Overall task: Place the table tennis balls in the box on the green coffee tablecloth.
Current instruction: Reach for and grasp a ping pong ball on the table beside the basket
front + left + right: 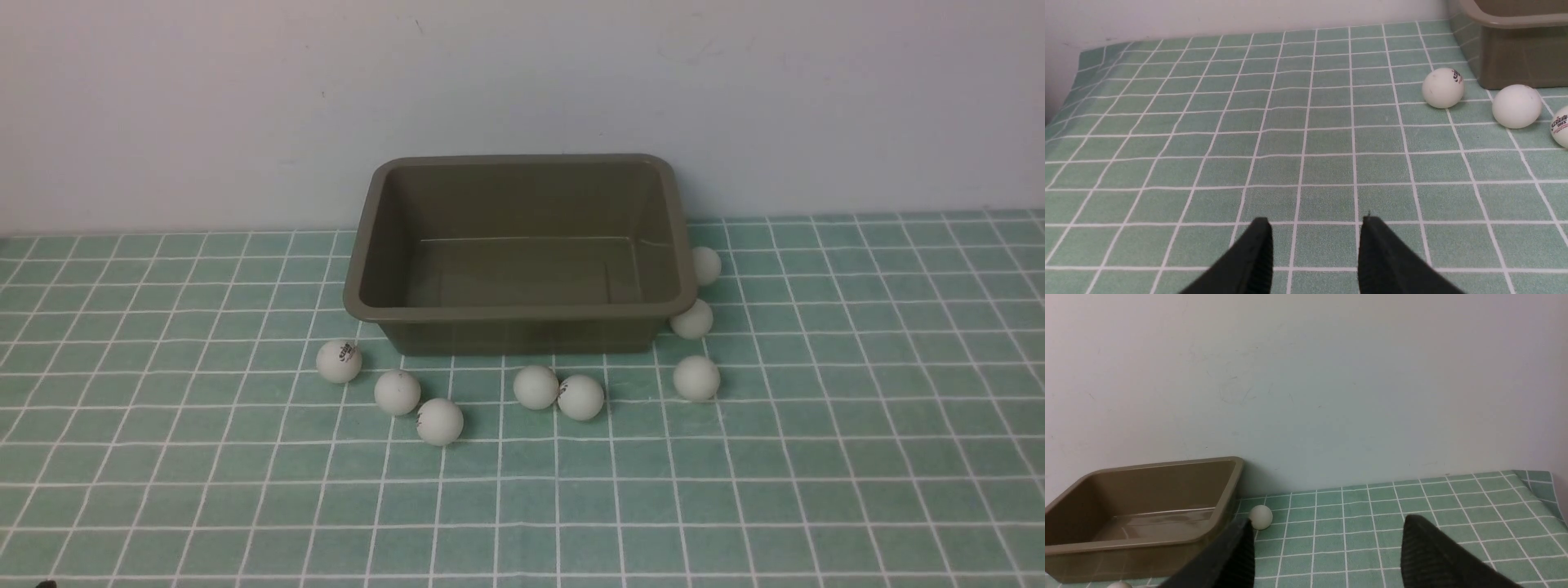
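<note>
Black left end effector (pixel 1314 220) parted, empty; right end effector (pixel 1327 520) likewise released, empty.

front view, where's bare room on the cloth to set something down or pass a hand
Free: the near strip of the green coffee tablecloth in front of the balls, the left stretch beyond the leftmost ball, the right stretch past the three balls beside the box. The box is empty inside. Crowded: the band along its front, five balls.
</note>
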You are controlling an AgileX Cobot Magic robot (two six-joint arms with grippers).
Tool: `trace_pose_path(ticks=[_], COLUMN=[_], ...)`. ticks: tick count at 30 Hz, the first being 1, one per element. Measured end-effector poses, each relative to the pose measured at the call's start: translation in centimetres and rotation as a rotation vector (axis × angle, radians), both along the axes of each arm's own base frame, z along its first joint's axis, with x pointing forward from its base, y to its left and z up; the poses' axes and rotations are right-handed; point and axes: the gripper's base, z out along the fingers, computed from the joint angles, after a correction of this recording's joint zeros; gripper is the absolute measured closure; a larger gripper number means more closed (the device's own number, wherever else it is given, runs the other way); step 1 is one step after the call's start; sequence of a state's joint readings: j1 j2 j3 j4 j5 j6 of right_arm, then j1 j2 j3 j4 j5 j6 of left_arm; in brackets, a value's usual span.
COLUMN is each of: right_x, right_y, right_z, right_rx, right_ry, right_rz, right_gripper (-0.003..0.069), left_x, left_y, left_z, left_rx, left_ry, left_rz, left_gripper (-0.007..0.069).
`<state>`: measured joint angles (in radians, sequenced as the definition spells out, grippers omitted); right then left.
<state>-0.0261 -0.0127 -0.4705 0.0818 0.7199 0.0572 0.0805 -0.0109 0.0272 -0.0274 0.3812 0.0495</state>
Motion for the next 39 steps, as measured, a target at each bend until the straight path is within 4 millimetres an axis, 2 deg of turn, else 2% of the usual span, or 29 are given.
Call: trace_pose_path(ticks=[12,16,21,29,39], right_x=[0.0,0.0,0.0,0.0,0.0], right_y=[0.0,0.0,0.3,0.4,0.5], right_z=[0.0,-0.1,-0.1,-0.1,-0.3], right_rx=[0.0,0.006,0.046,0.066,0.065], right_ry=[0.003,0.013,0.017,0.017,0.038], right_rz=[0.0,0.004,0.031,0.044,0.046], right_gripper=[0.0219,0.0219,0.0219,0.0219,0.0219], left_x=[0.0,0.1,0.2,0.3,0.3], left_y=[0.0,-0.1,-0.5,-0.9,-1.1], left_z=[0.0,0.1,0.6,1.2,1.4], left_rx=[0.0,-0.079,-0.298,-0.52,-0.626], left_ry=[0.0,-0.022,-0.082,-0.144,-0.157], left_rz=[0.0,0.009,0.024,0.03,0.03], left_gripper=[0.0356,0.0356,0.0356,0.0356,0.0356])
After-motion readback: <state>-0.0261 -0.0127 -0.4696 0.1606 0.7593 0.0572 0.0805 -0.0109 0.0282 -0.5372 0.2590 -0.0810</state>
